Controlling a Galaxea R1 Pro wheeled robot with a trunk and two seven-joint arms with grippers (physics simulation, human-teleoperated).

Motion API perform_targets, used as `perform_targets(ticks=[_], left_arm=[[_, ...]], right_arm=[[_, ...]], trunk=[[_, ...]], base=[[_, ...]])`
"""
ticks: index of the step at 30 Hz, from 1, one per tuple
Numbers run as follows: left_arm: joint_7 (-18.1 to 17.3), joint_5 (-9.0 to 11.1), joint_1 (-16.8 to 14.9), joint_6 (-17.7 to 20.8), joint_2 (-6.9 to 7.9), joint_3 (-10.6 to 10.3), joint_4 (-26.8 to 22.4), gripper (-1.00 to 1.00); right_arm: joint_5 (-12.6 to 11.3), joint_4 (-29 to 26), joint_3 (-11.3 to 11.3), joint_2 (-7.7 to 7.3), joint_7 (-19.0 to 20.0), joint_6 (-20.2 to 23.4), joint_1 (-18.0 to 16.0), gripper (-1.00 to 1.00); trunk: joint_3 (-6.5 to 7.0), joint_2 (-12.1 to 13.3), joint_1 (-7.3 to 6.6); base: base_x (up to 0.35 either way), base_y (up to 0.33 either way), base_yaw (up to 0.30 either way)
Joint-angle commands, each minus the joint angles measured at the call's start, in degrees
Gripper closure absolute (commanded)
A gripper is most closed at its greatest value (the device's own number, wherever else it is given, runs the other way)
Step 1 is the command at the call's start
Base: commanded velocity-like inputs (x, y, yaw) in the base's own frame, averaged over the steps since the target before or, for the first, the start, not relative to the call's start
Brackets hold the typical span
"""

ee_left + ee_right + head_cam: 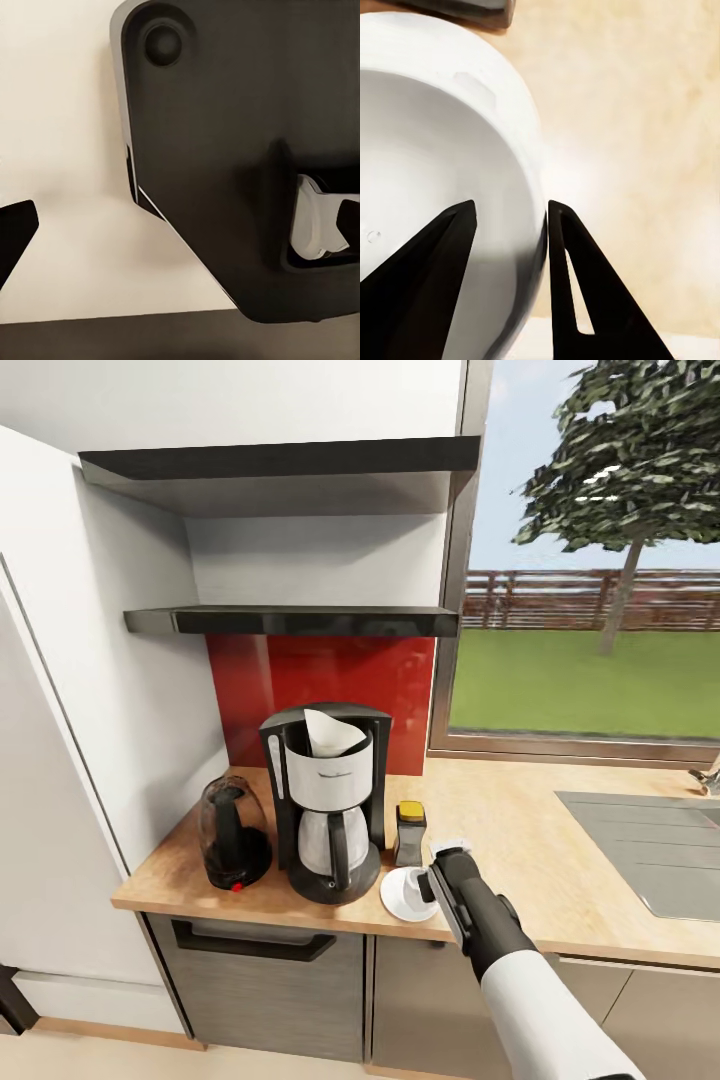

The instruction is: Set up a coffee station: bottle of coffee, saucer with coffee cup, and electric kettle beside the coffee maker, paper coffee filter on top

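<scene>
Wooden desk (520,810): coffee maker (328,800) wearing filter (333,732), kettle (234,834), coffee bottle (410,833) placed. Our right claw (510,247) grasps cup (435,187) rim over saucer (400,900); release remains. Left claw: cannot tell.

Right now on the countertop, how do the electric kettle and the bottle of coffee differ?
The electric kettle stands left of the coffee maker; the bottle of coffee stands right of it. The kettle is broad, rounded and dark; the bottle is slim, with a yellow lid. Both stand upright on the countertop, close beside the coffee maker.
</scene>
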Motion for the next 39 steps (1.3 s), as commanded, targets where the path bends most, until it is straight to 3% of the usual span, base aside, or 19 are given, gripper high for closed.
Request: perform_targets(ticks=[1,39], left_arm=[[-0.2,0.4,0.0,-0.2,0.01,-0.5,0.1,-1.0],[-0.2,0.4,0.0,-0.1,-0.02,-0.4,0.1,-1.0]], right_arm=[[0.2,0.5,0.0,0.0,0.2,0.3,0.0,1.0],[0.2,1.1,0.1,0.0,0.2,0.3,0.0,1.0]], trunk=[[-0.02,0.0,0.02],[-0.02,0.0,0.02]], base=[[0.0,0.0,0.0],[0.041,0.012,0.0]])
